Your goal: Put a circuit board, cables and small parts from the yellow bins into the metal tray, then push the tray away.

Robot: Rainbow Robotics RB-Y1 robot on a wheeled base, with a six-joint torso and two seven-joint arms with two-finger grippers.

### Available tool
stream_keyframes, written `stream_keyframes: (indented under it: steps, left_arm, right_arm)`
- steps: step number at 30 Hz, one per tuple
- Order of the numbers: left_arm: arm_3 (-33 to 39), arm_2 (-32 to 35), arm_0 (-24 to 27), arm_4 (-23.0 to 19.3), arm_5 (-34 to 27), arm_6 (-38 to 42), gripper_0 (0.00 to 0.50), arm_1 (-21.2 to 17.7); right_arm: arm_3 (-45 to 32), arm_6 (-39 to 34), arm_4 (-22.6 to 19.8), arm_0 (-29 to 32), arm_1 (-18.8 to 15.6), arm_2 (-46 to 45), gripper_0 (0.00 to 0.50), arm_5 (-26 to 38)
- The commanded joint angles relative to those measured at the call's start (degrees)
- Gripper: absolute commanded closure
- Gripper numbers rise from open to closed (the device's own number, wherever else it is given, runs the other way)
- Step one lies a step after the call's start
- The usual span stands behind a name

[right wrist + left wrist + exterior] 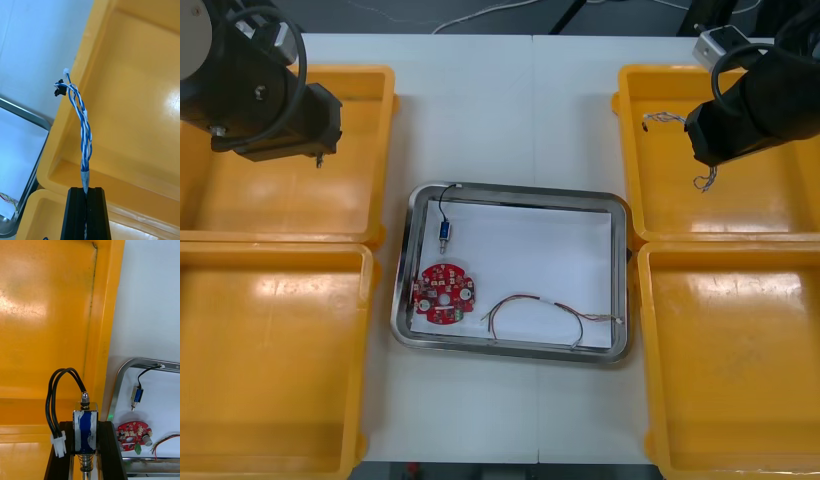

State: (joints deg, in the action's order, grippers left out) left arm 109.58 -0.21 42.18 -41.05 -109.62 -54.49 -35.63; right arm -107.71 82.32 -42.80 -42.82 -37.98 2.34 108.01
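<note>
left of the tray the left gripper clamps a metal part, right of it the right gripper pinches a blue-white cable.

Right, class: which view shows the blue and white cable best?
The right wrist view: the cable runs out from the shut right fingers, over a bin. The front view catches its two ends poking out beside the right arm.

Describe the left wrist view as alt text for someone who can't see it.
The left gripper has its jaws shut on a blue-bodied small metal part with a looped black cable, over a yellow bin. Beyond, the metal tray holds a red circuit board and a second small metal part.
</note>
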Motion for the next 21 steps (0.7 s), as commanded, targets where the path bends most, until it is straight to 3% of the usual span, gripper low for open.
stream_keyframes:
  steps: [1, 8, 21]
  left_arm:
    - [2.0, 0.8, -0.6, -0.5, -0.4, -0.2, 0.5, -2.3]
    - [2.0, 1.0, -0.6, -0.4, -0.4, -0.3, 0.5, -2.3]
    - [2.0, 0.9, -0.8, 0.2, -0.4, -0.3, 0.5, -2.3]
  right_arm:
    - [-6.7, 1.7, -0.1, 1.4, -1.4, 4.3, 0.5, 0.2]
    - [-12.3, 1.9, 1.8, 1.4, -0.5, 13.7, 0.5, -2.0]
    - [-11.4, 4.0, 2.7, 0.4, 1.9, 27.7, 0.5, -11.5]
